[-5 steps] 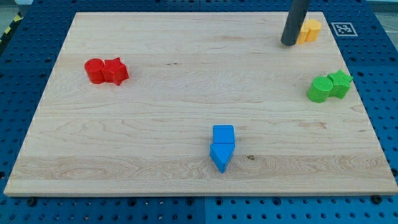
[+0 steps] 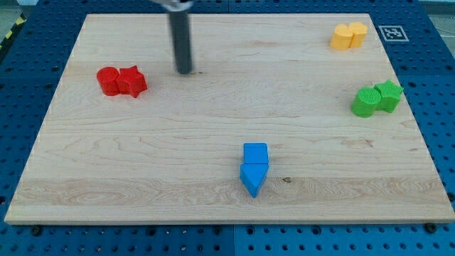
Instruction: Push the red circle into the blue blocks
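Observation:
The red circle (image 2: 107,80) lies at the view's left, touching the red star (image 2: 132,81) on its right. The two blue blocks sit at the bottom centre: a blue square (image 2: 255,153) with a blue triangle-like block (image 2: 253,178) touching it just below. My tip (image 2: 185,71) rests on the board up and to the right of the red star, apart from it, far up and left of the blue blocks.
Two yellow blocks (image 2: 348,35) sit together at the top right. A green circle (image 2: 366,102) and a green star (image 2: 389,94) touch near the right edge. The wooden board (image 2: 213,206) is surrounded by a blue perforated table.
My tip has moved far to the left, from beside the yellow blocks to near the red star. No block has moved.

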